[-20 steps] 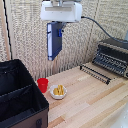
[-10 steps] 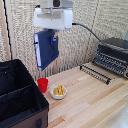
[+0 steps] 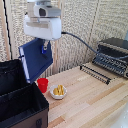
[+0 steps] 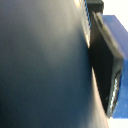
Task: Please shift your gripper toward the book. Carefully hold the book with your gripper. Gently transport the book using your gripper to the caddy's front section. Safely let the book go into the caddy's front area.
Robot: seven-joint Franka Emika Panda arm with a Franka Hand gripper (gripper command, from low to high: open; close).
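While suspended above the tabletop, the white boxy gripper [image 3: 45,46] pinches the thin dark navy hardcover book [image 3: 36,59] by its upper edge, so the book hangs tilted over the large black soft-sided caddy [image 3: 20,100] (exterior view's left). Nearby stand a small red cup [image 3: 43,84] and a white bowl [image 3: 58,92] with yellow contents; a dark metal toaster oven [image 3: 113,56] sits at the exterior view's right.
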